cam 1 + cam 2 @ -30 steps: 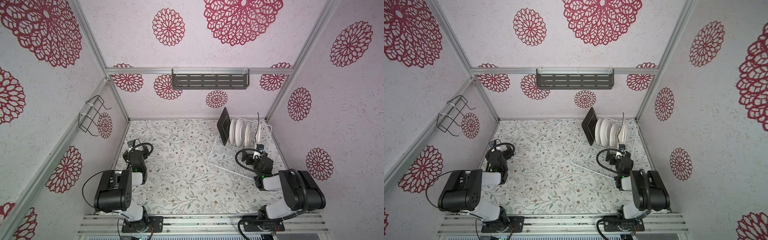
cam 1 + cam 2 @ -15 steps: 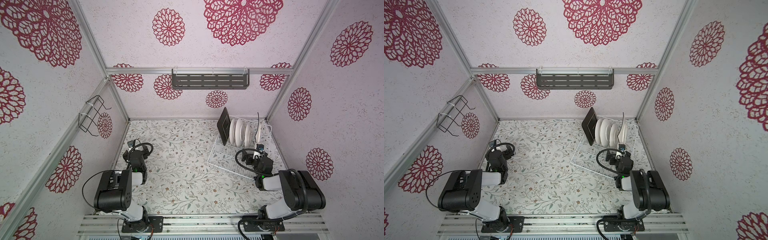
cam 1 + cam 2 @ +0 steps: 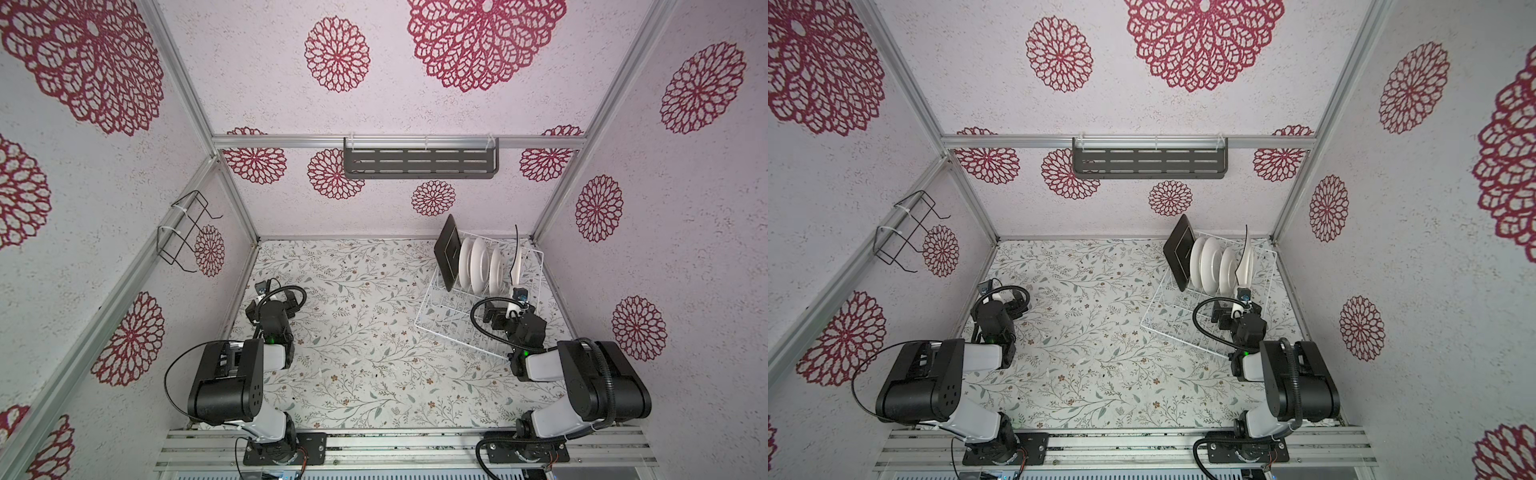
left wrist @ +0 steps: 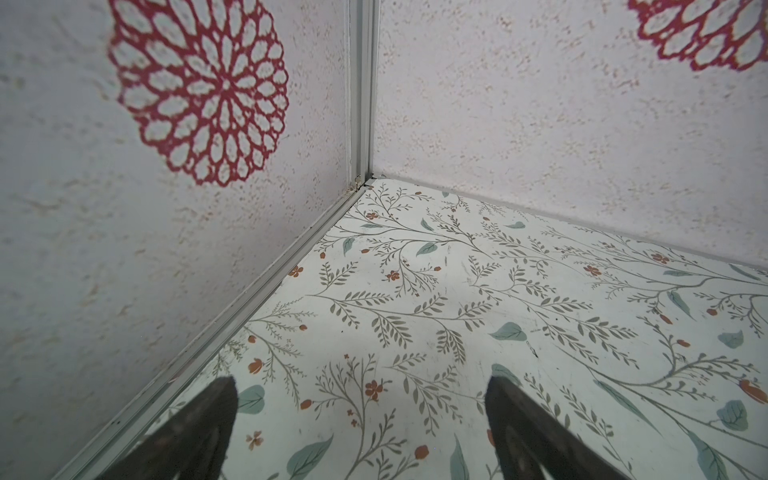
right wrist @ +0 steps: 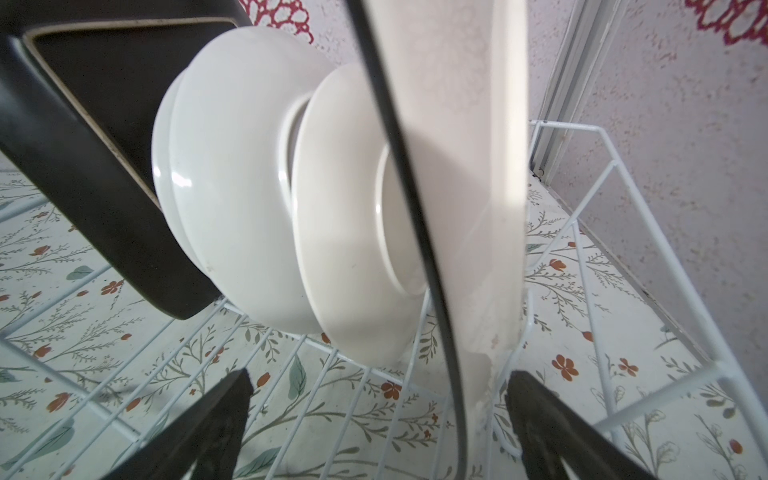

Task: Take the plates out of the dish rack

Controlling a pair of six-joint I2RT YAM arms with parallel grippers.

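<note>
The dish rack sits at the far right of the surface, skewed to the walls. All five plates stand on edge in a row across its far end, faces turned left and right. The row runs left to right. The square black plate is at the left end, leaning leftward, followed by three round white plates close together. The square white plate with a dark edge stands upright at the right end. The right gripper is just near of that last plate with its jaws wide apart. In the right wrist view the plate's thin edge lies between the fingers, nearer one than the other, and no contact shows. The left gripper is also spread wide and empty. It hangs low over the surface by the left wall, facing the far left corner, well apart from the rack
</note>
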